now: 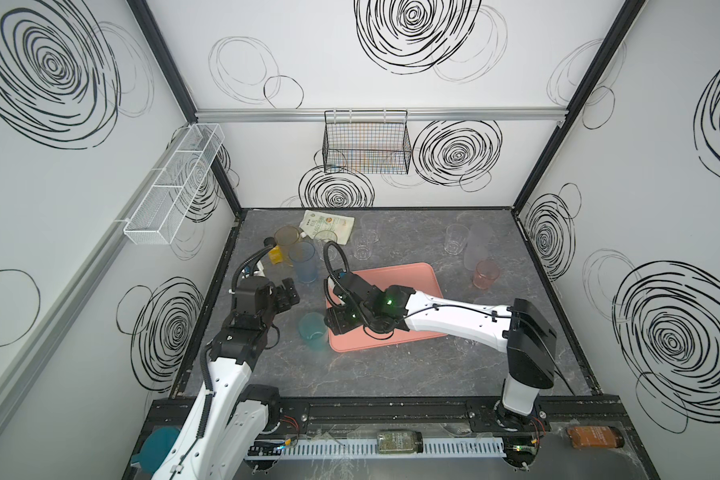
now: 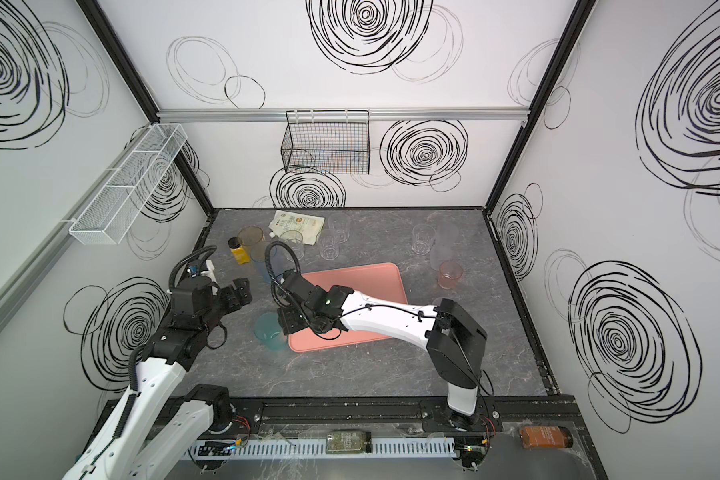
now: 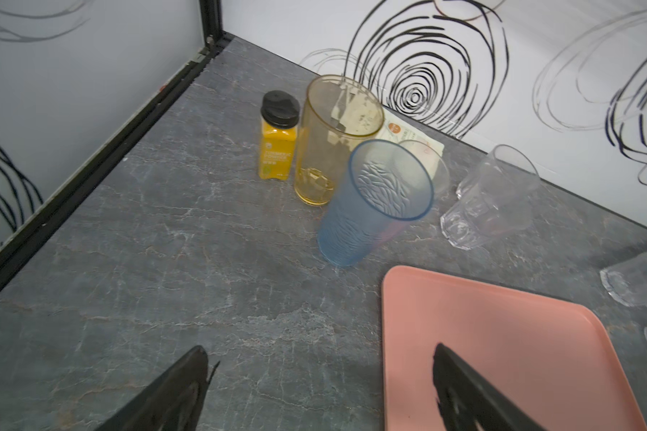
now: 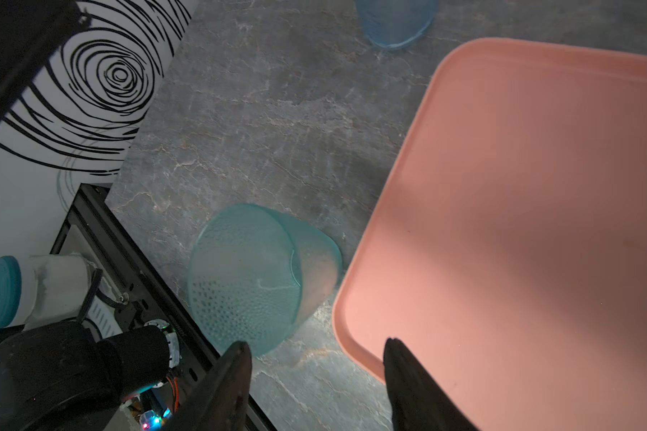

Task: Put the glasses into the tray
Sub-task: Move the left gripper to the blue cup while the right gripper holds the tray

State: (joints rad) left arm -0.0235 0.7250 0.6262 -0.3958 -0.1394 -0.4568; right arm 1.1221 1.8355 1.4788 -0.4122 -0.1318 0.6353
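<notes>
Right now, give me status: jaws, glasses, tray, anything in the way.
Status: left jaws open, empty; right jaws open at the teal glass, not gripping. Glass on table beside tray; tray bare where visible. Nothing between them.

Near strip of worktop (image 1: pixel 371 374), betw. tray (image 1: pixel 395 276) and front rail (image 1: pixel 391 409), is left bare, so passage there is unobstructed. Tray's near half is crossed by right arm (image 1: pixel 454 318); far half is left uncovered only on the right. A teal glass (image 1: pixel 312 328) is stood just beside tray's near-left corner, close ahead of right end effector (image 4: pixel 316 347), whose fingers are spread. Far-left corner is crowded: yellow bottle (image 1: pixel 275 254), amber glass (image 1: pixel 287 239), blue glass (image 1: pixel 304 262) and pouch (image 1: pixel 329 224) are packed close, w/ bare worktop betw. them and left end effector (image 3: pixel 319 348), also spread wide. Clear glasses (image 1: pixel 363 248) are stood behind tray's far edge. Far-right approach is narrowed by frosted glass (image 1: pixel 474 249) and pink glass (image 1: pixel 485 276), near the wall.
</notes>
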